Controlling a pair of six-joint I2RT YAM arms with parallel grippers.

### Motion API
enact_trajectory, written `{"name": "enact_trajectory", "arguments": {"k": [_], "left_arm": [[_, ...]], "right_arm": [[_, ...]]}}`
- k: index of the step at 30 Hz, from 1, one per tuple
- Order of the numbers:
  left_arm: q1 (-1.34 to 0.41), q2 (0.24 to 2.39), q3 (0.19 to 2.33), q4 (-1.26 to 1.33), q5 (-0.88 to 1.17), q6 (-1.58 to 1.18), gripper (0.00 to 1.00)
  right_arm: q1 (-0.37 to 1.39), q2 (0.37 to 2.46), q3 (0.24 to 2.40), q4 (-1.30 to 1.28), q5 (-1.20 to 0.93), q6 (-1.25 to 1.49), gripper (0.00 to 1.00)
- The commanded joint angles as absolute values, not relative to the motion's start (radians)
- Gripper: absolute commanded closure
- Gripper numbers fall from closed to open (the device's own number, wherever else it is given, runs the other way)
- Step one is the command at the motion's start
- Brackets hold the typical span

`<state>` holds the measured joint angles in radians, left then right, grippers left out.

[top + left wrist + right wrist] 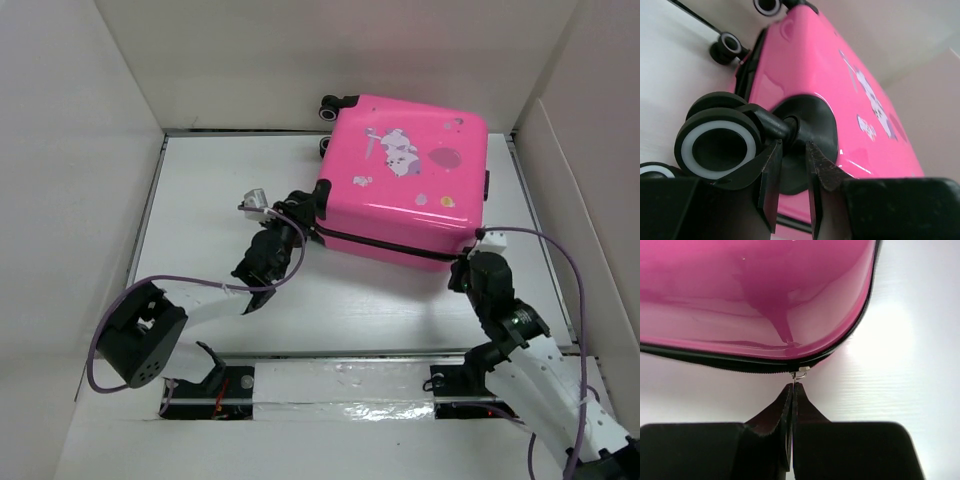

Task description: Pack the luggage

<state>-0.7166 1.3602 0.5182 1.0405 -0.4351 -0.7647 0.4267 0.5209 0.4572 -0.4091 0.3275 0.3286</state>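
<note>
The pink luggage [410, 180] lies flat and closed at the back right of the white table, sticker side up. My left gripper [312, 205] is at its near left corner. In the left wrist view the fingers [770, 170] close around the black stem of a wheel [715, 145], against the pink shell [805, 65]. My right gripper [462, 268] is at the near right corner. In the right wrist view it [792, 386] is shut on the small metal zipper pull [800, 374], just below the black zipper line of the shell [755, 295].
Tall white walls [80, 150] box in the table on the left, back and right. Two more black wheels [335, 105] stick out at the luggage's far left corner. Bare white tabletop [200, 200] lies to the left of the luggage.
</note>
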Motion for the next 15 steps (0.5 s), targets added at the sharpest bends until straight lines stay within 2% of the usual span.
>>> {"name": "enact_trajectory", "arguments": {"k": [1, 3, 6, 8, 12, 15], "left_arm": [[-0.860, 1.397, 0.495, 0.922, -0.201, -0.790, 1.00], [-0.871, 1.396, 0.485, 0.937, -0.190, -0.795, 1.00], [-0.871, 1.407, 0.482, 0.963, -0.158, -0.805, 1.00], [-0.894, 1.419, 0.489, 0.980, -0.144, -0.808, 1.00], [-0.904, 1.427, 0.505, 0.982, -0.123, -0.804, 1.00], [-0.904, 1.425, 0.509, 0.996, -0.083, -0.808, 1.00]], "right_arm": [[0.326, 0.475, 0.634, -0.127, 0.079, 0.290, 1.00], [0.292, 0.491, 0.579, -0.091, -0.074, 0.317, 1.00], [0.348, 0.586, 0.451, 0.203, -0.240, 0.464, 1.00], [0.443, 0.659, 0.396, 0.332, -0.198, 0.500, 1.00], [0.766, 0.790, 0.480, 0.307, 0.091, 0.433, 1.00], [0.834, 0.856, 0.529, 0.340, 0.131, 0.413, 1.00]]}}
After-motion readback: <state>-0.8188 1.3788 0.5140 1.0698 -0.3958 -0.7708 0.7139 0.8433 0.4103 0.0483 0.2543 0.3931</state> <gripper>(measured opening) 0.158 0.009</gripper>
